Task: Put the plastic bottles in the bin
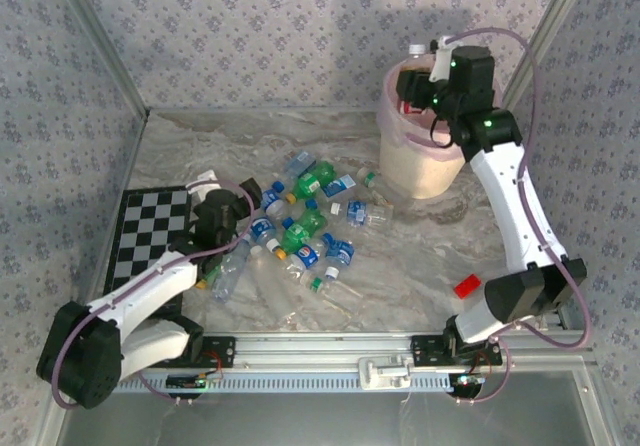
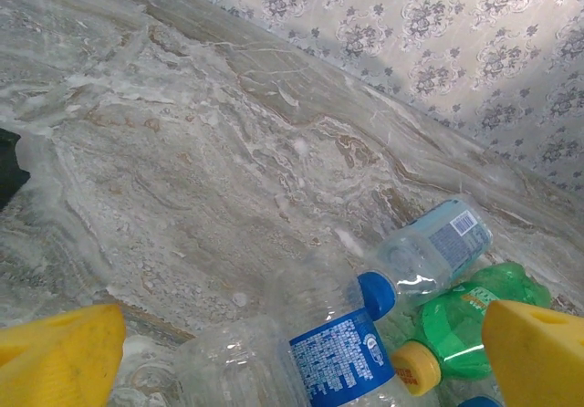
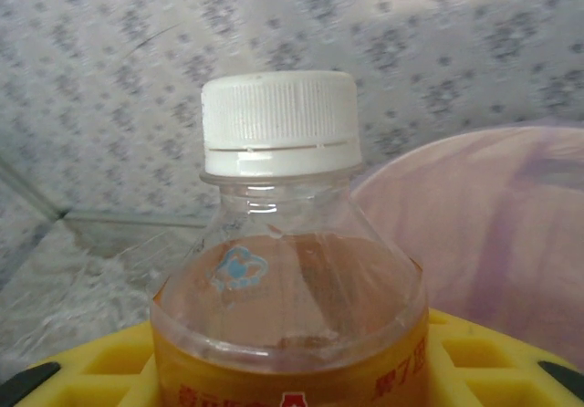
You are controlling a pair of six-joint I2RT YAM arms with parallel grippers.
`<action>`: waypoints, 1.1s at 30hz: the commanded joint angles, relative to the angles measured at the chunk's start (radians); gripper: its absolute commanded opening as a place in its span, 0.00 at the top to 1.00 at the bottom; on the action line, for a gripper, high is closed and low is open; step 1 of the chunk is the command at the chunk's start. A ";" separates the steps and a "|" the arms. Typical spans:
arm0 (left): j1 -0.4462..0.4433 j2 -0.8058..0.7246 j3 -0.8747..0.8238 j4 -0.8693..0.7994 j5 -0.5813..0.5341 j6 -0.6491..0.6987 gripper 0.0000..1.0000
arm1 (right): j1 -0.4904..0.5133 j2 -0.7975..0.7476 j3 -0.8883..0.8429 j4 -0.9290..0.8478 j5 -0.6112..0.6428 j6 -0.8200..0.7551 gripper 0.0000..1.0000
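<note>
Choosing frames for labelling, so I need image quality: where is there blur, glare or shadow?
Top external: sharp, evenly lit, soft shadows on the table. Left wrist: yellow fingers blurred, glints on the nearest clear bottle. Right wrist: white-capped bottle crisp, bin behind it soft.

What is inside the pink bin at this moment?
The right pincer holds a white-capped bottle over the bin. The arm covers most of the opening, so any bottles inside cannot be seen.

Top view: bright, even, soft light, with faint shadows under the bottles (image 1: 300,231) at centre. Left wrist view: a bright patch on the wall (image 2: 511,51) at 2 o'clock, glints on a clear bottle (image 2: 429,252), yellow fingers (image 2: 55,361) blurred at 7 and 4. Right wrist view: capped bottle (image 3: 283,243) sharp, wall and bin (image 3: 511,243) behind it hazy.
</note>
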 commanded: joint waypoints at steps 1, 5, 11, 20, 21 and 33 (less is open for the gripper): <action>0.009 -0.037 -0.017 -0.016 -0.027 0.012 0.00 | -0.058 0.076 0.085 -0.089 0.037 -0.031 0.54; 0.014 -0.057 -0.026 -0.028 -0.030 0.015 0.00 | -0.111 0.176 0.168 -0.190 0.049 -0.043 0.54; 0.016 -0.073 -0.029 -0.035 -0.031 0.016 0.00 | -0.141 0.360 0.327 -0.337 0.021 -0.052 0.53; 0.025 -0.103 -0.021 -0.077 -0.029 0.035 0.00 | -0.140 0.572 0.533 -0.514 0.003 -0.033 0.49; 0.027 -0.109 -0.024 -0.083 -0.030 0.034 0.00 | -0.141 0.575 0.531 -0.513 0.004 -0.027 0.47; 0.042 -0.153 -0.043 -0.108 -0.035 0.027 0.00 | -0.142 0.576 0.583 -0.504 0.027 0.015 0.24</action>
